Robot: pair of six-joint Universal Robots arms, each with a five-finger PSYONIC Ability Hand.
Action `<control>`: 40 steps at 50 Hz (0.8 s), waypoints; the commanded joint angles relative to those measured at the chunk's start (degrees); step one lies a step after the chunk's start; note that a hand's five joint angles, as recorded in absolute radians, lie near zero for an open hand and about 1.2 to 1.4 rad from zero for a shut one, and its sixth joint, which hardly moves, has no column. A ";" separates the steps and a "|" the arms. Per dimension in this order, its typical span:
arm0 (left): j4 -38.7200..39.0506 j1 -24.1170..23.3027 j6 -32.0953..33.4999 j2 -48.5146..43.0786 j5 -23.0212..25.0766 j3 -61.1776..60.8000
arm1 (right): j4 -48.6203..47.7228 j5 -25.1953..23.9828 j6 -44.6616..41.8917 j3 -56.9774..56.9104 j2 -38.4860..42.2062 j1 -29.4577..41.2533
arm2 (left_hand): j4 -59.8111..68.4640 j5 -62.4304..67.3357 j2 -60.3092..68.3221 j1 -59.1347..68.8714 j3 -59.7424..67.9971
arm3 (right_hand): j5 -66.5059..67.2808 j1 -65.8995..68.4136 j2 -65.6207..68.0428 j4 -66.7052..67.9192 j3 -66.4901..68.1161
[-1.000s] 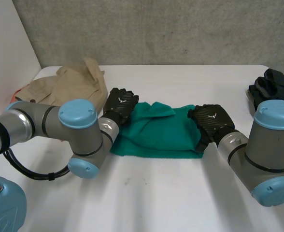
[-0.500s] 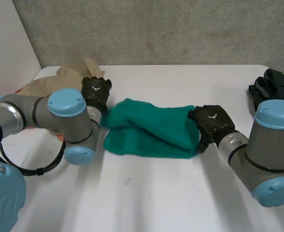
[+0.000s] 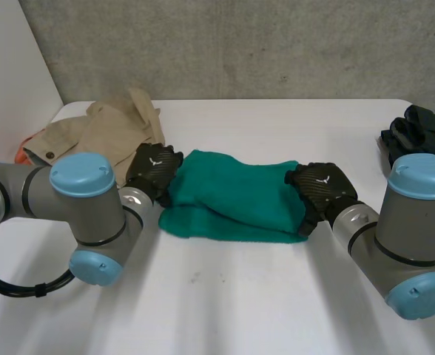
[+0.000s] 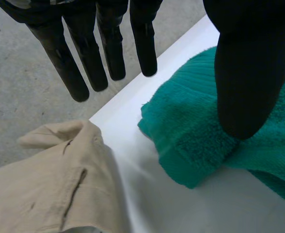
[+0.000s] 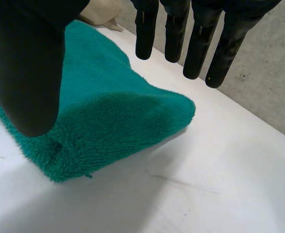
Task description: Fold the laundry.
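Finishing the fold of the green towel [image 3: 232,196] in the middle of the table [image 3: 277,296], with left hand [image 3: 152,168] and right hand [image 3: 319,185] both open at its left and right ends; next, probably pressing it flat.

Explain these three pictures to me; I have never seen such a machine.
This is a robot with two grey arms, each ending in a black hand. One picture looks down at the white table from a camera between the arms. The other two come from cameras on the wrists, so each shows its own hand's dark fingers up close. On the table lies a folded green towel. The left hand is at one end of it, the right hand at the other. Both have straight fingers and grip nothing. A beige garment lies beyond the left hand, and dark clothes sit at the table's edge on the robot's right.
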 commanded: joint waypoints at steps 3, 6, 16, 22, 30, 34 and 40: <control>0.22 0.09 -0.01 -3.85 1.15 3.45 | 0.88 0.15 -0.18 -0.35 0.56 0.24 | 23.19 22.95 23.24 22.67 23.31 | 5.50 9.19 6.75 5.44 5.77; 0.39 0.18 -0.10 -4.11 1.23 4.07 | 0.88 0.15 -0.18 -0.44 0.56 0.24 | 37.28 37.04 37.33 36.76 37.40 | 5.50 9.19 6.75 5.44 5.77; 0.13 0.27 -0.01 -4.20 2.64 3.37 | 0.97 0.24 0.08 -0.53 0.47 -0.29 | 54.49 54.25 54.53 53.97 54.61 | 5.50 9.19 6.75 5.44 5.77; -0.13 -0.08 -0.01 -3.24 3.08 2.31 | 1.05 0.24 0.35 -0.53 0.21 -0.38 | 54.49 54.25 54.53 53.97 54.61 | 5.50 9.19 6.75 5.44 5.77; -2.85 -0.43 0.08 2.81 2.55 -1.46 | 2.98 0.06 0.44 -1.06 -0.05 -0.55 | 54.49 54.25 54.53 53.97 54.61 | 4.49 8.18 5.74 4.43 4.77; -4.88 -0.96 0.08 6.43 2.55 -3.84 | 5.09 -0.20 0.79 -1.32 -0.05 -0.29 | 54.49 54.25 54.53 53.97 54.61 | 5.33 9.02 6.57 5.26 5.60; -6.11 -1.31 0.34 10.74 2.38 -8.14 | 6.33 -0.20 0.70 -1.41 0.21 0.15 | 54.49 54.25 54.53 53.97 54.61 | 12.39 16.08 13.64 12.33 12.66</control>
